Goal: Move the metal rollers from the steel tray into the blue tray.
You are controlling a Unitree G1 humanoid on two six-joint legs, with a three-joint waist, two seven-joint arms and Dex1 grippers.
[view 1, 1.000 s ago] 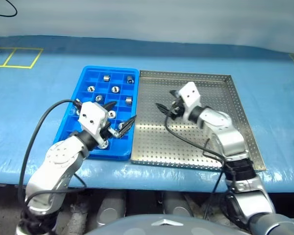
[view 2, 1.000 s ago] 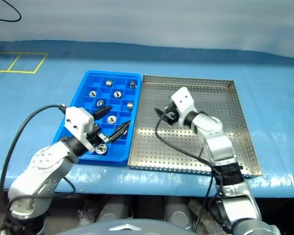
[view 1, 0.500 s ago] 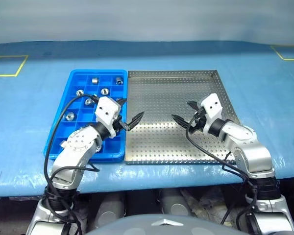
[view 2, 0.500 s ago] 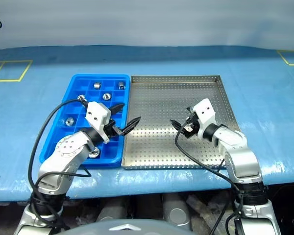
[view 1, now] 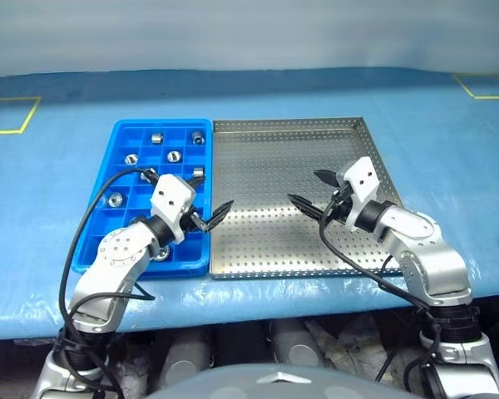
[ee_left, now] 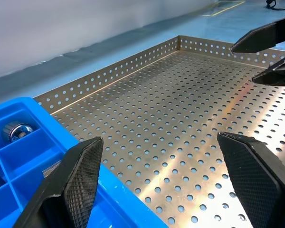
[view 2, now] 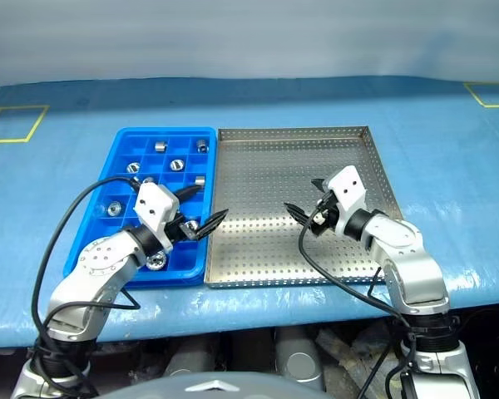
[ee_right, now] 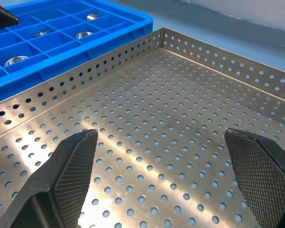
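The steel tray point(view 1: 362, 137) lies right of the blue tray point(view 1: 108, 241), their long sides touching. Its perforated floor is bare. Several metal rollers point(view 1: 173, 155) sit one to a compartment in the blue tray, also seen as rollers point(ee_right: 83, 34) in the right wrist view. My left gripper point(view 1: 214, 193) hovers open over the seam between the trays, holding nothing. The right gripper point(view 1: 306, 188) hangs open and empty over the middle of the steel tray, pointing toward the left one. The left wrist view shows a roller point(ee_left: 16, 132) in a corner cell and the right gripper's fingers point(ee_left: 270, 35).
Both trays rest on a blue table cover point(view 1: 449, 166) with yellow tape squares point(view 1: 8, 112) at the far corners. Black cables point(view 1: 87, 233) loop from both wrists. The table's front edge point(view 1: 258, 303) runs just below the trays.
The camera has swung, shifting the whole picture. My right gripper has opened wider and drawn back a little over the steel tray. The left gripper has sunk slightly, still open.
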